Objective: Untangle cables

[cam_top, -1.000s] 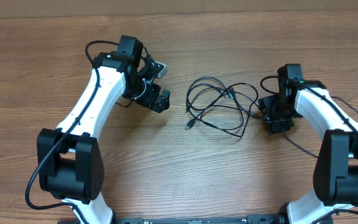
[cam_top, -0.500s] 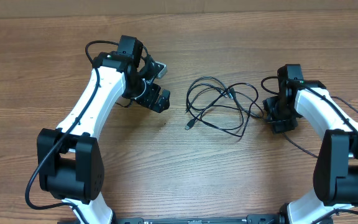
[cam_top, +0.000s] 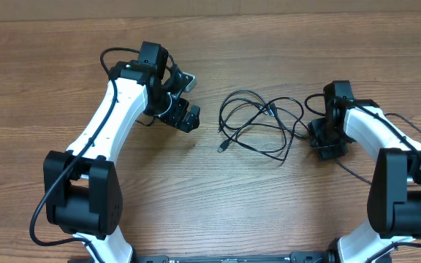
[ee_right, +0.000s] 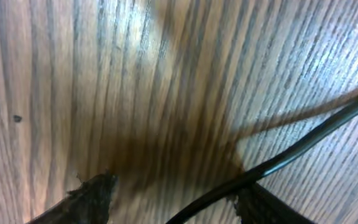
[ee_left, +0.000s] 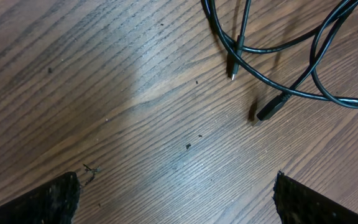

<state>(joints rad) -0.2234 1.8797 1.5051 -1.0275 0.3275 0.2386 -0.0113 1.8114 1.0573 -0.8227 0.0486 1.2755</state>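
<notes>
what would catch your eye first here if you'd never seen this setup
A loose tangle of thin black cables sprawls in the middle of the wood-grain table. On one side the left pincer hangs wide open, clear of the cords. On the other, the right pincer sits low at the tangle's edge, and its wrist view shows one cord running between its parted fingers.
</notes>
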